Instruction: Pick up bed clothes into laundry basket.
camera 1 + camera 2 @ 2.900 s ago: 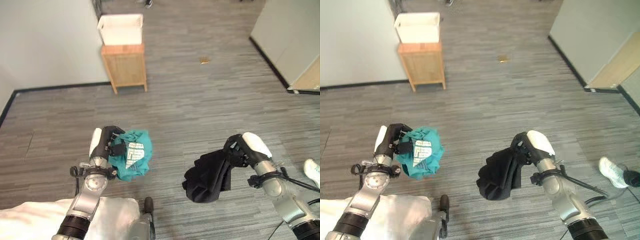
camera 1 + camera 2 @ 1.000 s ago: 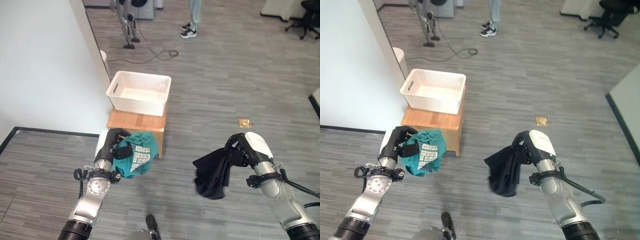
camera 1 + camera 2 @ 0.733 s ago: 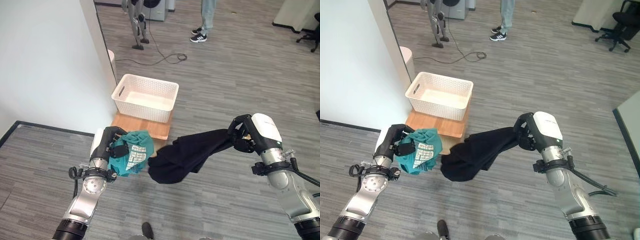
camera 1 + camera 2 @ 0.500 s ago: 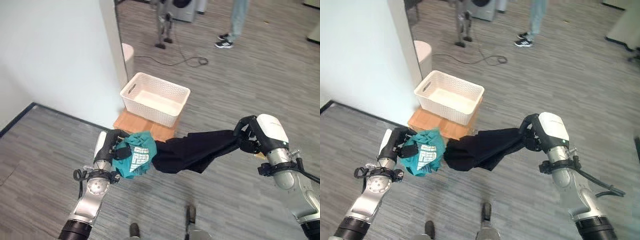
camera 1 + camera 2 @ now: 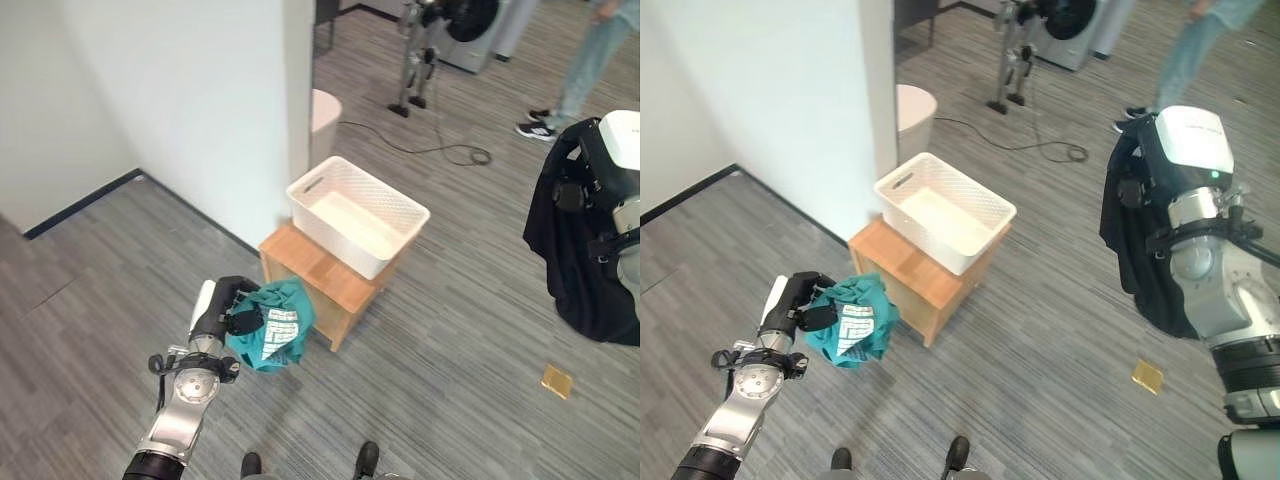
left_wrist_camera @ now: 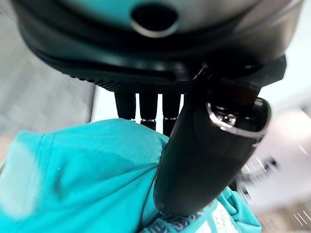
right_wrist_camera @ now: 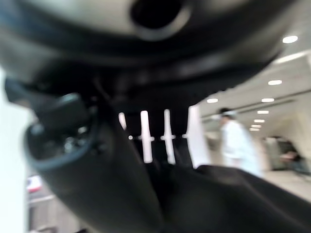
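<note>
Two garments are held off the floor: the left hand [image 5: 222,312] has its fingers and thumb curled round a bunched teal garment [image 5: 272,334], held low and near, just left of a small wooden bench [image 5: 326,282]. The right hand [image 5: 1143,182] is raised high at the right with its fingers closed on a black garment [image 5: 1140,255] that hangs down beside the arm. An empty white laundry basket [image 5: 357,215] stands on the bench beside a white wall corner [image 5: 255,110], and a person's legs [image 5: 577,75] show at the far right.
</note>
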Available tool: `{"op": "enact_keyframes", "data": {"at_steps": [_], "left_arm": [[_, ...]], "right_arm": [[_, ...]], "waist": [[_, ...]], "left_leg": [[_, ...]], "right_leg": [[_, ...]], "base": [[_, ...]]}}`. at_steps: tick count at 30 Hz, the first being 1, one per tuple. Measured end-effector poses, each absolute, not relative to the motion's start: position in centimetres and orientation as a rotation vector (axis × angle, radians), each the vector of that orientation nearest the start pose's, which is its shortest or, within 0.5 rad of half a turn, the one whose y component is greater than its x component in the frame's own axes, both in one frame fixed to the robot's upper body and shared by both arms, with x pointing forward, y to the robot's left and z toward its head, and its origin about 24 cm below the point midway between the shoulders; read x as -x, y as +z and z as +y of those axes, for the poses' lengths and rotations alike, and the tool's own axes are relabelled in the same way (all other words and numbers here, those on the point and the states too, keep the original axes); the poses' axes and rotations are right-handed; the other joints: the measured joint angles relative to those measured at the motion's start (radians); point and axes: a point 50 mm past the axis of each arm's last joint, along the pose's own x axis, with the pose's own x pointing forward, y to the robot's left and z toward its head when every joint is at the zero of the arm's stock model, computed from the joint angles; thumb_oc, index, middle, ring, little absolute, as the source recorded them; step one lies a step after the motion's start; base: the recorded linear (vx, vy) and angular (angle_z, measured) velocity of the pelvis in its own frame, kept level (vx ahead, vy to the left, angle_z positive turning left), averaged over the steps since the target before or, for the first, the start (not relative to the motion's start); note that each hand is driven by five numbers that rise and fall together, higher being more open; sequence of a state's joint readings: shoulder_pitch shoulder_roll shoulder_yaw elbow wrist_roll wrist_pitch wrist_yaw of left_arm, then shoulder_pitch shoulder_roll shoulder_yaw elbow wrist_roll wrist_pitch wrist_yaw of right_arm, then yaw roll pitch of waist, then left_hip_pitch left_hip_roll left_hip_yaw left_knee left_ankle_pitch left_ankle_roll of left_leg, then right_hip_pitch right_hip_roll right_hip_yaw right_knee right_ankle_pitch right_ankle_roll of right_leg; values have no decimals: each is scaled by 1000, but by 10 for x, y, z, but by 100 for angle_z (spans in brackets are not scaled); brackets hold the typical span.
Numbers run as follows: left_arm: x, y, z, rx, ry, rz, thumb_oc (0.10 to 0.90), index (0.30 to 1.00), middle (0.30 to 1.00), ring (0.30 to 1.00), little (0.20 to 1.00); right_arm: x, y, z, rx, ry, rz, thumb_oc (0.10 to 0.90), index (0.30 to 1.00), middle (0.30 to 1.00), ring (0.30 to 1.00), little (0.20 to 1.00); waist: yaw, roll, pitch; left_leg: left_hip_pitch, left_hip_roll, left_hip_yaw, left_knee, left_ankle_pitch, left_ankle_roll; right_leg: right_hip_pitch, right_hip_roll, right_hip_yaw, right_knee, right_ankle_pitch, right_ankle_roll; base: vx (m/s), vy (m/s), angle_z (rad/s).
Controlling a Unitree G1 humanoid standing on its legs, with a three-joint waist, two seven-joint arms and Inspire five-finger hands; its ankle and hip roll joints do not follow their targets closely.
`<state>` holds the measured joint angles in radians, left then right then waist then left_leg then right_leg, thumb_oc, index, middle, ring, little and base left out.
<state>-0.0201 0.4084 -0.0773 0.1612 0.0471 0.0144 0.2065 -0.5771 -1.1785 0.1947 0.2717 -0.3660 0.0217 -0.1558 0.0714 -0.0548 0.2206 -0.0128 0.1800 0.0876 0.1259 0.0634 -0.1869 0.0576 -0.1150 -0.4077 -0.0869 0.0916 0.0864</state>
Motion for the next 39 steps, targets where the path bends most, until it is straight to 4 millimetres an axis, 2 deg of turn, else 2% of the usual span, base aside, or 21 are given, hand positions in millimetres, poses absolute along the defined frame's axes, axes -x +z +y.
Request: {"op": "enact_keyframes", "data": {"at_steps": [1,4,5,6,7,9,10,11,12,13,14,16,19,23,27,29,31,34,39], "left_arm": [[-250,24,237,-471,180,139,400,300,300,300,300],[-235,11,251,-490,209,210,400,300,300,300,300],[-227,6,256,-497,214,239,400,300,300,300,300],[-221,1,258,-499,214,263,400,300,300,300,300],[-217,-3,259,-510,200,285,400,300,300,300,300],[-209,-8,259,-511,185,312,400,300,300,300,300],[-200,-16,258,-504,166,354,400,300,300,300,300],[-196,-22,253,-493,142,375,400,300,300,300,300],[-192,-25,254,-489,146,394,400,300,300,300,300],[-192,-26,254,-483,137,402,400,300,300,300,300],[-195,-24,253,-472,132,393,400,300,300,300,300],[-201,-19,253,-468,133,365,400,300,300,300,300],[-209,-10,257,-474,148,327,400,300,300,300,300],[-206,-12,259,-465,157,336,400,300,300,300,300],[-204,-15,258,-446,158,346,400,300,300,300,300],[-202,-19,257,-431,158,360,400,300,300,300,300],[-200,-25,255,-427,146,382,400,300,300,300,300],[-195,-34,251,-413,133,416,400,300,300,300,300],[-195,-34,251,-414,132,418,400,300,300,300,300]], "right_arm": [[-309,272,-321,1573,-359,-303,400,300,300,300,300],[-309,291,-315,1616,-366,-360,400,300,300,300,300],[-309,299,-315,1636,-374,-373,400,300,300,300,300],[-309,302,-316,1637,-385,-375,400,300,300,300,300],[-308,304,-320,1638,-401,-364,400,300,300,300,300],[-306,303,-329,1669,-413,-320,400,300,300,300,300],[-306,299,-339,1693,-413,-252,400,300,300,300,300],[-304,300,-347,1701,-436,-215,400,300,300,300,300],[-307,292,-350,1684,-441,-195,400,300,300,300,300],[-307,286,-360,1697,-444,-133,400,300,300,300,300],[-305,285,-368,1706,-465,-95,400,300,300,300,300],[-304,282,-377,1731,-489,-41,400,300,300,300,300],[-305,275,-384,1753,-489,16,400,300,300,300,300],[-317,263,-387,1699,-499,68,400,300,300,300,300],[-320,259,-387,1671,-520,96,400,300,300,300,300],[-323,268,-384,1671,-539,73,400,300,300,300,300],[-326,286,-378,1669,-587,9,400,300,300,300,300],[-331,324,-361,1675,-658,-119,400,300,300,300,300],[-328,376,-340,1721,-748,-280,400,300,300,300,300]], "waist": [[17,-8,5],[48,-25,15],[59,-29,17],[59,-40,20],[62,-39,19],[57,-26,15],[48,-6,8],[38,21,-5],[21,-5,-4],[13,-31,-17],[10,-45,-21],[11,-53,-26],[30,-46,-28],[47,-16,-38],[56,1,-39],[60,4,-41],[57,4,-41],[73,0,-39],[84,-13,-40]], "left_leg": [[-51,5,14,102,8,-9],[-80,23,34,169,49,-12],[-83,37,99,143,20,6],[-62,39,133,67,11,17],[-60,48,140,7,13,13],[-42,63,138,-94,26,7],[-11,76,146,-152,53,34],[8,82,147,-162,85,43],[30,64,152,-191,104,37],[36,27,153,-210,103,47],[35,1,155,-212,97,58],[36,-25,153,-212,88,72],[37,-34,152,-212,83,81],[39,-30,155,-213,81,83],[29,-23,151,-213,82,80],[12,-21,140,-213,86,77],[-4,-21,131,-213,94,74],[-11,-19,121,-213,95,72],[-27,-20,96,-213,98,71]], "right_leg": [[8,-13,-2,9,-11,-18],[62,-8,-42,-4,-27,-47],[69,-9,-43,-5,-29,-49],[77,-10,-52,-4,-39,-49],[77,-4,-56,-5,-45,-45],[72,16,-60,-5,-44,-45],[80,37,-62,-3,-43,-31],[83,53,-58,-4,-48,-16],[91,32,-57,-4,-44,-3],[89,3,-54,-4,-42,19],[87,-23,-52,-4,-38,25],[90,-49,-51,-4,-34,31],[92,-57,-51,-4,-35,40],[91,-54,-47,-4,-35,41],[83,-46,-45,-4,-37,42],[74,-42,-52,-4,-38,45],[62,-38,-55,-4,-38,45],[61,-33,-59,-4,-38,45],[62,-31,-80,-4,-39,45]], "base": [[39,-55,54],[117,40,44],[213,127,23],[119,65,18],[168,76,12],[148,87,4],[98,59,1],[153,65,0],[74,48,5],[65,40,13],[44,36,13],[71,29,10],[52,31,3],[35,25,-4],[16,2,1],[14,-6,10],[21,-13,12],[29,4,7],[17,12,15]]}}
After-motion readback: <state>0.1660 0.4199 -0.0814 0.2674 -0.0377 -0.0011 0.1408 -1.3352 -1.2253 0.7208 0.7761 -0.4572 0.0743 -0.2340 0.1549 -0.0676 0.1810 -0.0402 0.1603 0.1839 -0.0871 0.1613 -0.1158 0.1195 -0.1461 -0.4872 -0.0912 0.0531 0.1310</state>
